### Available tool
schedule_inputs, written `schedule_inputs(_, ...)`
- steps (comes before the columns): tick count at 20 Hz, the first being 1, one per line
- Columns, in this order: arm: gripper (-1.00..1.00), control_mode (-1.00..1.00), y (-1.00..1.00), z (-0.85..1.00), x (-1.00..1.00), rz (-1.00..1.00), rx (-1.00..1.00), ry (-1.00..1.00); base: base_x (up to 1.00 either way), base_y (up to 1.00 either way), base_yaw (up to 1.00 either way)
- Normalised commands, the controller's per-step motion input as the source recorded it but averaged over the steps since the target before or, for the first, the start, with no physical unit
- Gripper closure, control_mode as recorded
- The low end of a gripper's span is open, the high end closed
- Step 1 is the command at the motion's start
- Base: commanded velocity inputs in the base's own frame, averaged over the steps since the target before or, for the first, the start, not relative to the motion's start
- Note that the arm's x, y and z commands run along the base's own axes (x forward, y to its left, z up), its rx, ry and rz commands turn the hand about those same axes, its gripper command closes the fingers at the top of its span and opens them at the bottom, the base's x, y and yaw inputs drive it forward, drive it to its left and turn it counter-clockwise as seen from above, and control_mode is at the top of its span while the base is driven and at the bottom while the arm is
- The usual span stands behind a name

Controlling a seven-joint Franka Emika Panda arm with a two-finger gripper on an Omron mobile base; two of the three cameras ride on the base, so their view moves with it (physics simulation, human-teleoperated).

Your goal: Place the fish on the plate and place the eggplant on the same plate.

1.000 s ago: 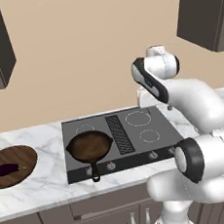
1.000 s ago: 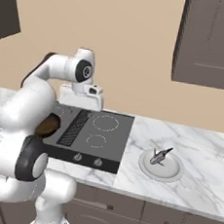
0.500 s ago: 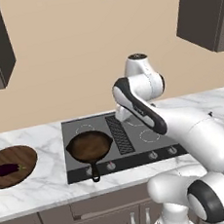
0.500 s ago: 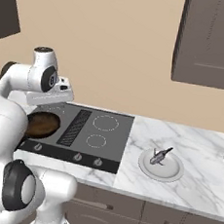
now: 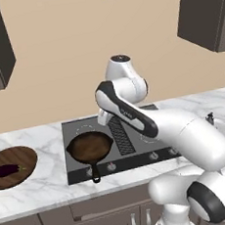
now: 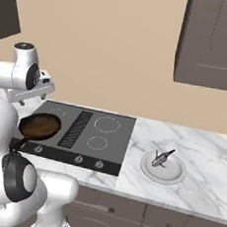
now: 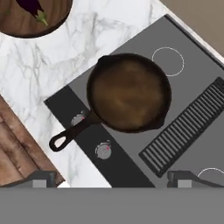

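Note:
The silvery fish [image 6: 161,158] lies on the white plate [image 6: 175,177] on the marble counter right of the cooktop. Far to the left, the dark purple eggplant [image 5: 7,169] rests on a round wooden board [image 5: 21,158]; the hand view catches the eggplant [image 7: 33,7] at its top left corner. My gripper [image 5: 105,117] hangs above the left side of the cooktop, over the skillet, well short of the eggplant. Its fingertips [image 7: 42,178] stand wide apart, open, with nothing between them.
A dark brown skillet [image 7: 129,92] sits on the front left burner, its handle pointing toward the counter's front edge. The cooktop [image 6: 93,133] has a ribbed vent strip down its middle. Bare marble lies between the cooktop and the wooden board [image 7: 39,19].
My arm has swung left across the cooktop, from above the right burners to above the skillet. The fish, plate and eggplant have stayed put.

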Motion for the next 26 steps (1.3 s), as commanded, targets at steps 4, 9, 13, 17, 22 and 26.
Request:
schedule_inputs(4,-1.00,-1.00,1.00,-0.27,0.01,0.36,0.00,-0.03,0.00,0.00,0.00)
schedule_inputs(9,-1.00,-1.00,1.00,-0.17,0.00,0.26,0.00,0.00,0.00,0.00,0.00)
schedule_inputs(13,-1.00,-1.00,0.98,-0.04,0.00,0.16,0.00,0.09,0.00,0.00,0.00)
schedule_inputs(17,-1.00,-1.00,1.00,-0.03,0.00,0.08,0.00,0.07,0.00,0.00,0.00)
schedule_inputs(22,-1.00,-1.00,1.00,-0.08,0.06,0.02,0.00,0.01,0.00,0.00,0.00)
schedule_inputs(26,-1.00,-1.00,0.74,-0.35,0.08,-0.04,0.00,0.00,0.00,0.00,0.00)
